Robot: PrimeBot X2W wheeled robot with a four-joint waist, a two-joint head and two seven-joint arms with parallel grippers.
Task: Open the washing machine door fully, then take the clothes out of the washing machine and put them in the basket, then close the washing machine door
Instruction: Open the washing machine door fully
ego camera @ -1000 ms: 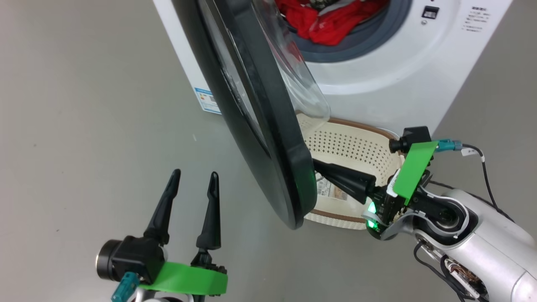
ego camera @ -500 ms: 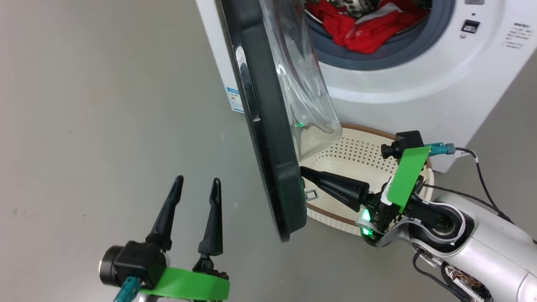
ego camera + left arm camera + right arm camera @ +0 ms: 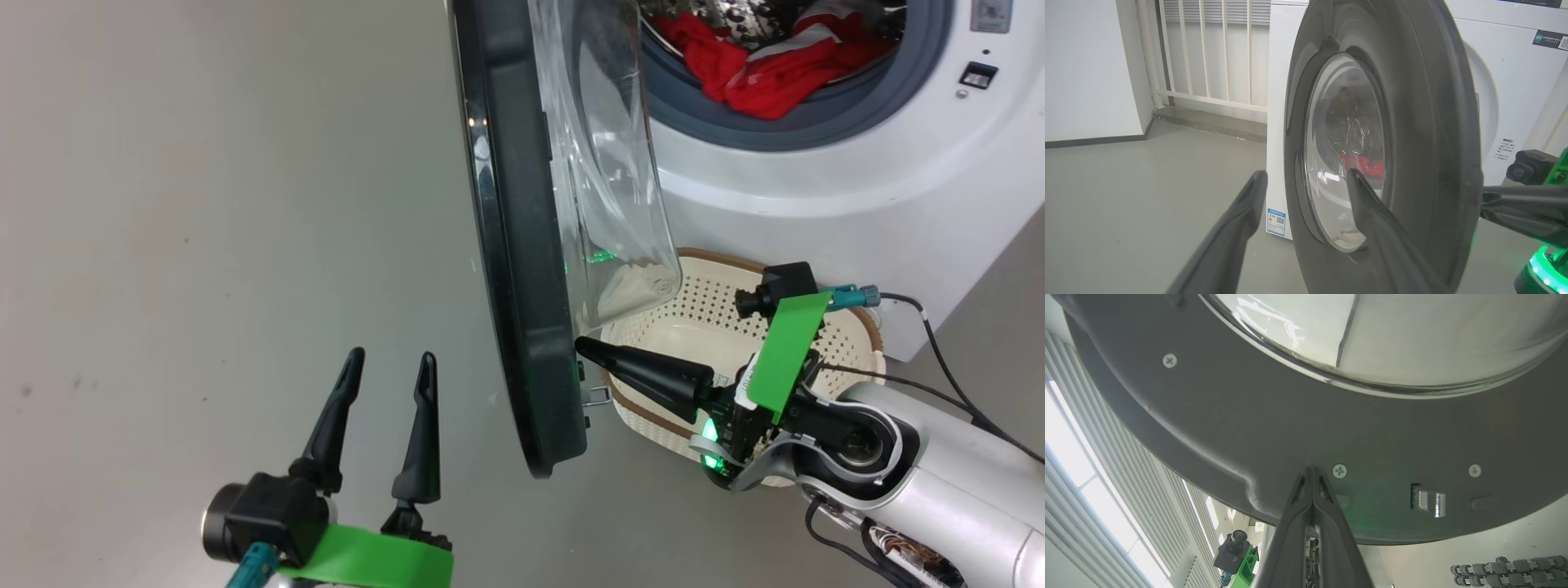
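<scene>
The washing machine door [image 3: 522, 269] stands edge-on to the head view, its black rim and clear glass bowl swung out from the white washing machine [image 3: 816, 188]. My right gripper [image 3: 584, 347] is shut, its tips pressed against the door's inner rim [image 3: 1249, 428] near the latch, holding nothing. My left gripper [image 3: 390, 367] hangs open over the floor left of the door, facing the door's outer face [image 3: 1412, 122]. Red clothes [image 3: 767, 69] lie in the drum. The cream basket [image 3: 824, 327] sits on the floor below the drum, partly behind my right arm.
Grey floor [image 3: 204, 204] spreads to the left of the door. A white wall and pale railing [image 3: 1208, 53] stand beyond the machine's side. A blue label [image 3: 1276, 220] marks the machine's side. My right forearm [image 3: 922, 482] reaches in from the lower right.
The door has swung further open, from slanted to nearly edge-on, with my shut right gripper following its inner rim leftward. The head view has also shifted. My left gripper stays open but has moved slightly.
</scene>
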